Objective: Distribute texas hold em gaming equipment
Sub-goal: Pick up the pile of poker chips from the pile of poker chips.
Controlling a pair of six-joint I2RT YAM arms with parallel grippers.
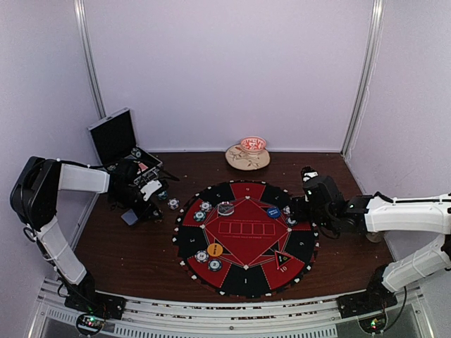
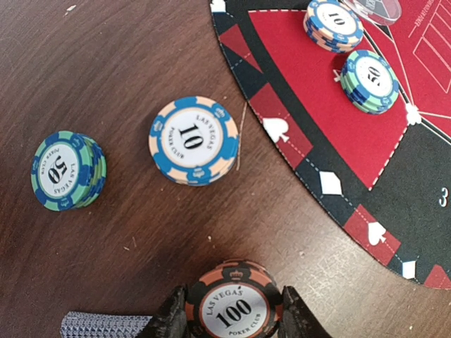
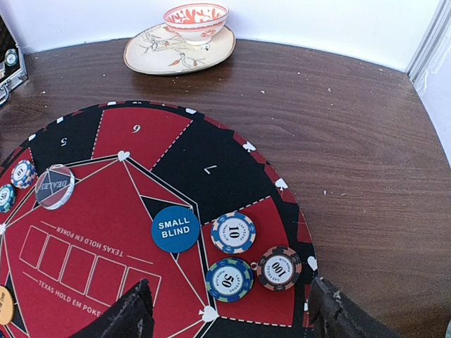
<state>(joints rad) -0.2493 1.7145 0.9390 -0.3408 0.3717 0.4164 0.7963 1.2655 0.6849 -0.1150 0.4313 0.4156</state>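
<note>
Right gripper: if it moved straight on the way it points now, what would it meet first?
Probably the 50 chip on the mat, straight ahead of the open right gripper, with the 100 chip beside it; its height is unclear.

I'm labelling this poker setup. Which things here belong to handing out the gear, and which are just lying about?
Job: 100 chip gripped in the left pincer; 10 chip and 50 stack on the bare table; SMALL BLIND disc, three chips beside it on the mat.
Lying about: bowl on its saucer; open black case.
</note>
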